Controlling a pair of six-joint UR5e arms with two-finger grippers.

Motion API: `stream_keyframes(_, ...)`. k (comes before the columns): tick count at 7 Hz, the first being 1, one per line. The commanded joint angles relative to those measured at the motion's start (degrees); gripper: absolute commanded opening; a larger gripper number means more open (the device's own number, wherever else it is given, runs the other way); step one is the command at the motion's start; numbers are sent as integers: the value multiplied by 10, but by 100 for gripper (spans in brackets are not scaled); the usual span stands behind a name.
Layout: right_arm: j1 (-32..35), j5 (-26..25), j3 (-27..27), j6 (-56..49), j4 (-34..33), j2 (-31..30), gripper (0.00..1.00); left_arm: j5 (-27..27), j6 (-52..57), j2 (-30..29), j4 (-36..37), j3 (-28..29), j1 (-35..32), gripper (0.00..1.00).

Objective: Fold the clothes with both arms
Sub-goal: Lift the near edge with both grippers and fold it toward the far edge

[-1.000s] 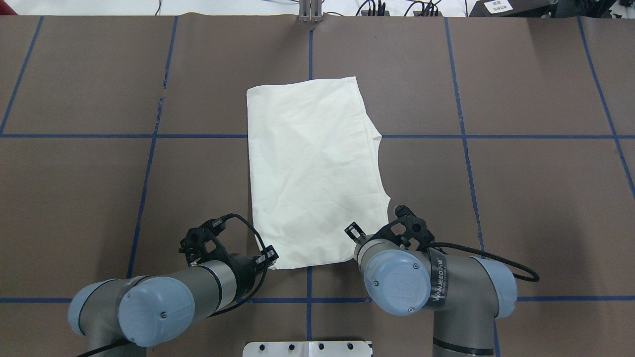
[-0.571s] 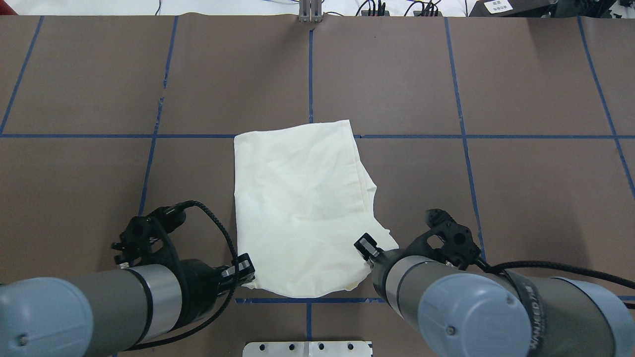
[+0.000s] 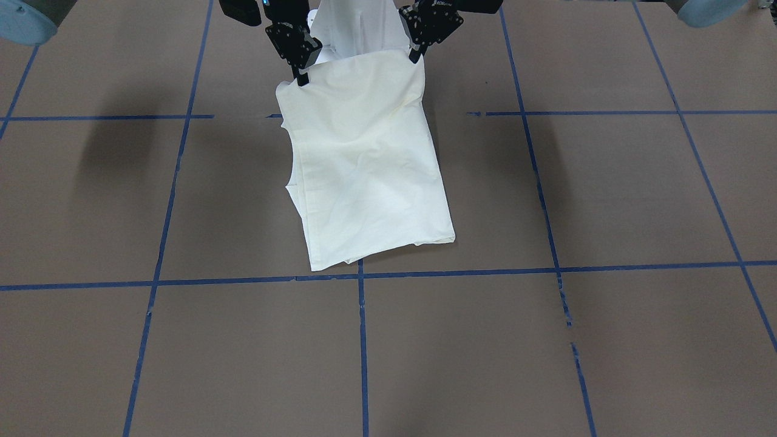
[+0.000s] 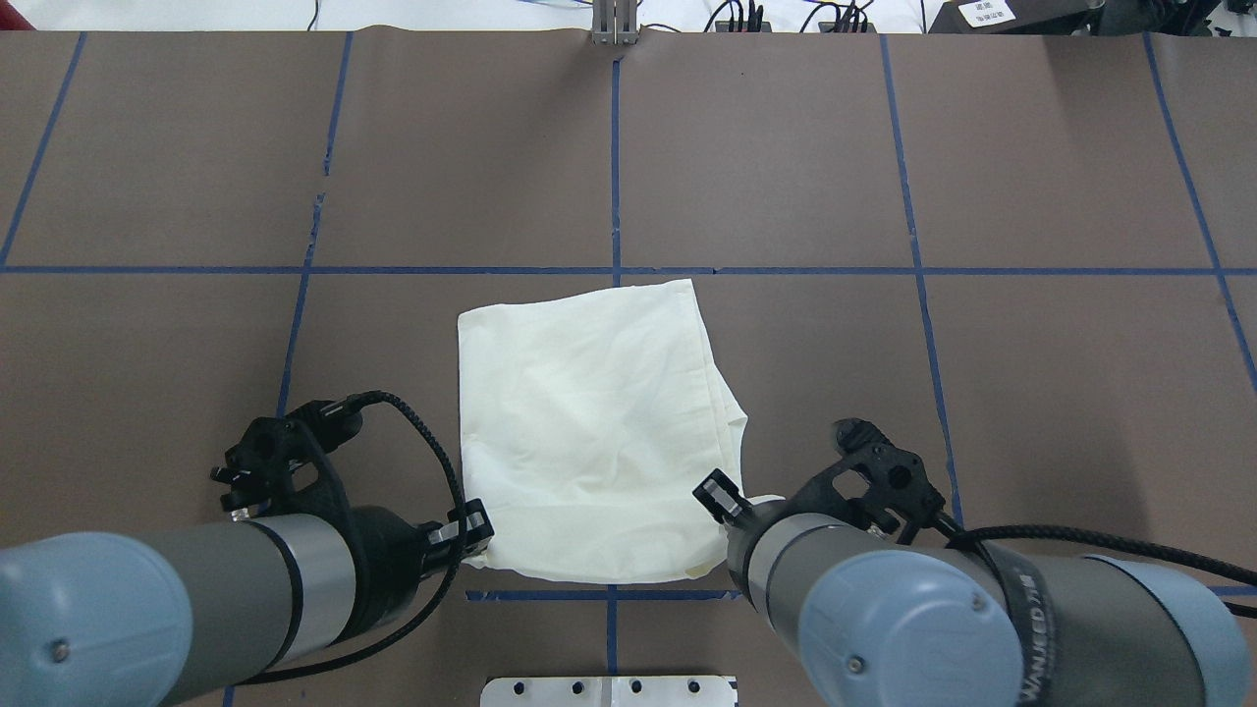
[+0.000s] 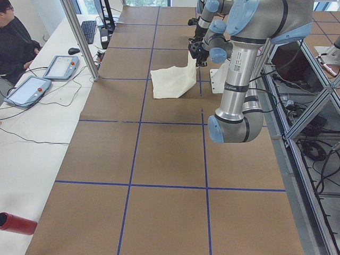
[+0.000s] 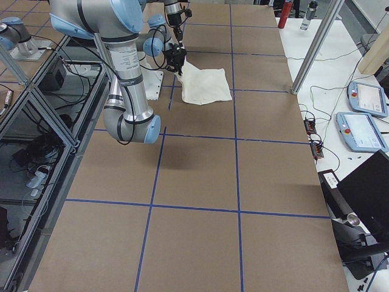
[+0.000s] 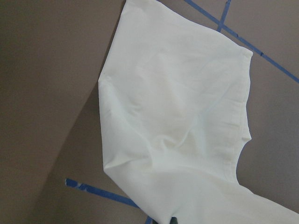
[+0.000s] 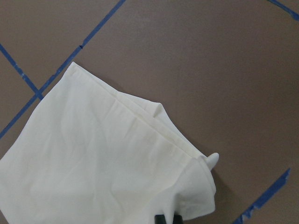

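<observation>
Left pincer (image 3: 418,56) and right pincer (image 3: 300,77) hold shirt (image 3: 364,164) over blue-taped brown table (image 3: 607,188)

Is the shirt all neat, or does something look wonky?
A bit wonky. The shirt lies crooked against the blue tape. On the robot's right side, lower layers stick out past the top layer instead of lining up. The left pincer and right pincer hold its near corners lifted.
</observation>
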Motion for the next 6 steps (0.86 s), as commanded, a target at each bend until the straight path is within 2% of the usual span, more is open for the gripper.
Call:
stream_keyframes(1, 61, 3, -106, -40, 101, 17, 0, -2, 66, -33, -1, 80, -68, 0)
stream_keyframes(3, 99, 4, -180, -76, 148, 45, 0, -2, 114, -44, -35, 136, -111, 0)
stream_keyframes(4, 111, 4, -240, -79, 175, 68, 0, -2, 118, -53, -57, 178, -123, 0)
stream_keyframes(5, 116, 4, -279, -81, 208, 78, 0, -2, 134, -67, -76, 216, -132, 0)
stream_keyframes(6, 123, 4, -302, -94, 214, 84, 0, -2, 144, -73, -91, 244, -142, 0)
